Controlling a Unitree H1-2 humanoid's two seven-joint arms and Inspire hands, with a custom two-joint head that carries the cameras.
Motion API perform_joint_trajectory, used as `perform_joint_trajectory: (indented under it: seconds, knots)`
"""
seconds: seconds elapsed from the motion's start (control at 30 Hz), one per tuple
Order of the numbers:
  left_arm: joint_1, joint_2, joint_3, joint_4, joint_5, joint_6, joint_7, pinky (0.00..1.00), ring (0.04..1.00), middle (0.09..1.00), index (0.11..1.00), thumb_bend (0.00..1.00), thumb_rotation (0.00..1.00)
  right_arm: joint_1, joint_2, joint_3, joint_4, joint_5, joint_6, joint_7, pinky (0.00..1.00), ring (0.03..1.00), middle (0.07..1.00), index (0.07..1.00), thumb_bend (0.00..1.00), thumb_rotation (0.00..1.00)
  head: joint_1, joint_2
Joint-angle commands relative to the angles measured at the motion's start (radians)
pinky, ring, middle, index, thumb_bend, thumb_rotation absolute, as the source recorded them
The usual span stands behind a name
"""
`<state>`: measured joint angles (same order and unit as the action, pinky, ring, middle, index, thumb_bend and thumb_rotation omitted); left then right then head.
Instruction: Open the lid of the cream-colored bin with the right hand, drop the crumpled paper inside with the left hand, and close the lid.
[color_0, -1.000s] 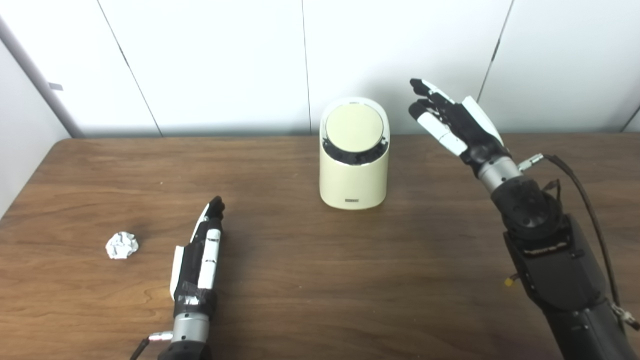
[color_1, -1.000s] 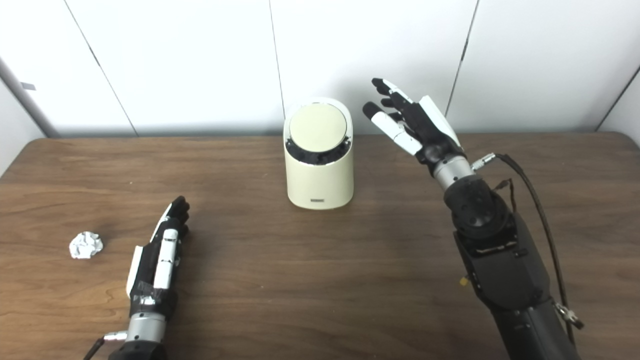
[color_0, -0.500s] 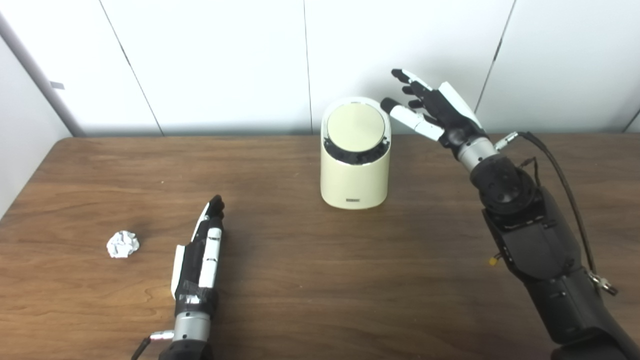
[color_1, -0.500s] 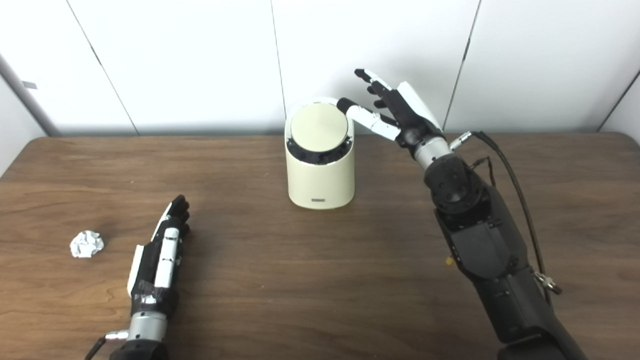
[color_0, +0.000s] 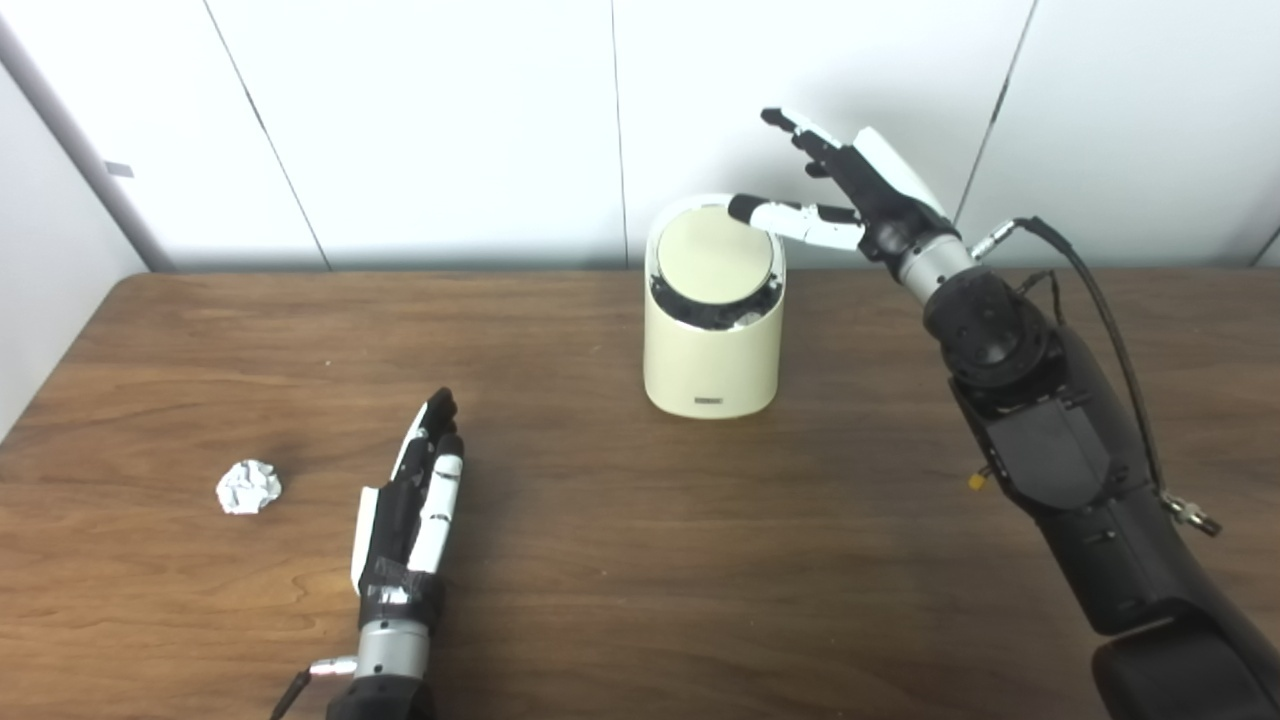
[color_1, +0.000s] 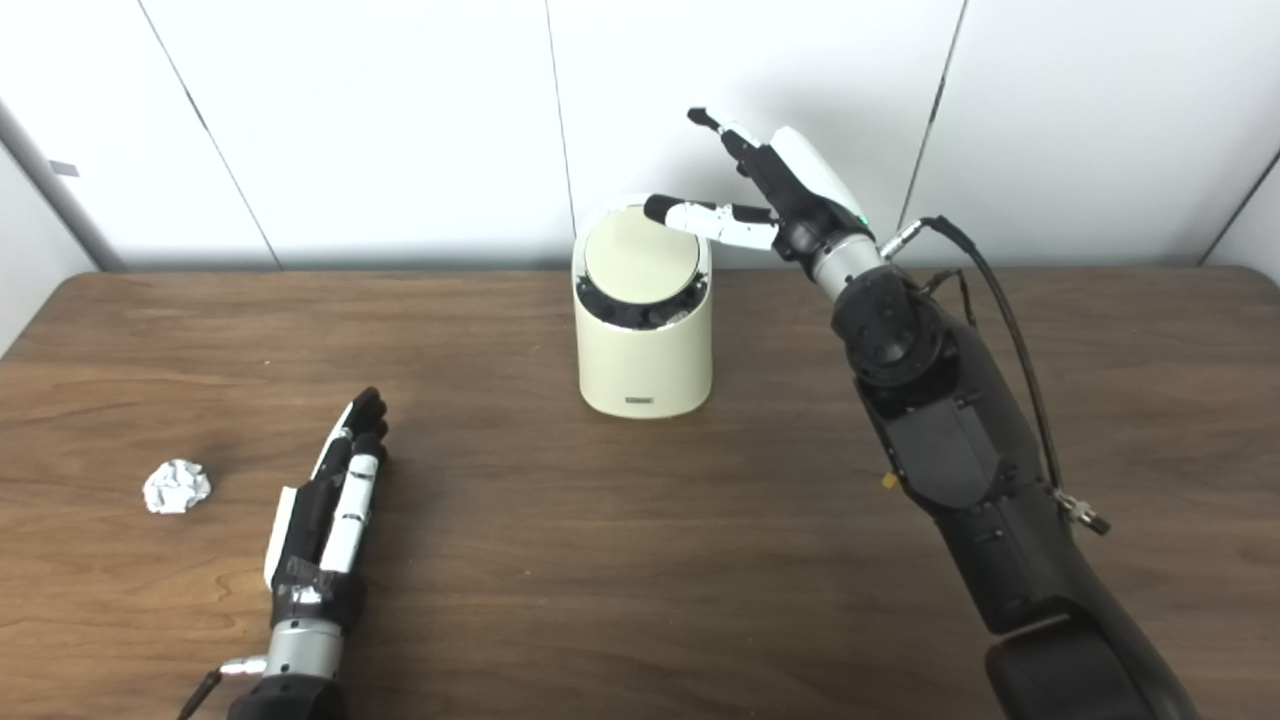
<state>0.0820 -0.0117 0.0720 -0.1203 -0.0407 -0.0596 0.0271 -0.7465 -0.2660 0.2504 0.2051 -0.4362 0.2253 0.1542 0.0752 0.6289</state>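
A dark brown wood-grain bench fills the lower part of the frame, its rounded far-left corner meeting the wall behind. The wall is made of flat white panels, split by thin dark seams that run upright or lean slightly toward the edges of the picture. A grey strip slants down the wall at far left, with a small grey tab just beside it. A narrow shadowed band runs along the wall's foot where it meets the bench's back edge. Soft reflections lighten the varnished grain near the front of the bench.
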Motion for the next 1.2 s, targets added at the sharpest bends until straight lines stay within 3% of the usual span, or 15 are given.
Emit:
perform_joint_trajectory:
  seconds: [0.0, 0.17, 0.67, 0.93, 1.17]
  knots:
    - [-0.005, -0.017, -0.011, 0.033, -0.001, -0.029, 0.003, 0.99, 0.977, 0.960, 0.943, 0.38, 0.72, -0.069, 0.001, 0.001, -0.005, -0.028, -0.040, -0.029, 0.89, 0.945, 0.951, 0.939, 0.71, 0.70, 0.001, 0.001]
    - [-0.008, -0.020, -0.010, 0.035, -0.012, -0.029, 0.001, 1.00, 0.987, 0.969, 0.939, 0.37, 0.73, -0.085, 0.024, -0.002, 0.024, -0.044, -0.030, -0.043, 0.86, 0.939, 0.954, 0.948, 0.71, 0.67, 0.000, 0.006]
    - [-0.011, -0.019, -0.013, 0.032, -0.013, -0.033, 0.000, 1.00, 0.981, 0.955, 0.919, 0.37, 0.72, -0.075, 0.035, 0.016, 0.062, -0.096, -0.096, -0.075, 0.87, 0.986, 1.000, 0.990, 0.72, 0.64, -0.004, 0.018]
    - [-0.010, -0.021, -0.014, 0.025, -0.014, -0.022, 0.002, 1.00, 0.985, 0.958, 0.922, 0.38, 0.72, -0.072, 0.034, 0.011, 0.087, -0.101, -0.125, -0.081, 0.88, 0.984, 1.000, 1.000, 0.72, 0.56, -0.013, 0.025]
    - [-0.008, -0.024, -0.014, 0.024, -0.015, -0.027, 0.001, 1.00, 0.984, 0.958, 0.925, 0.37, 0.78, -0.066, 0.029, 0.012, 0.103, -0.109, -0.138, -0.079, 0.90, 0.988, 1.000, 1.000, 0.72, 0.53, -0.013, 0.025]
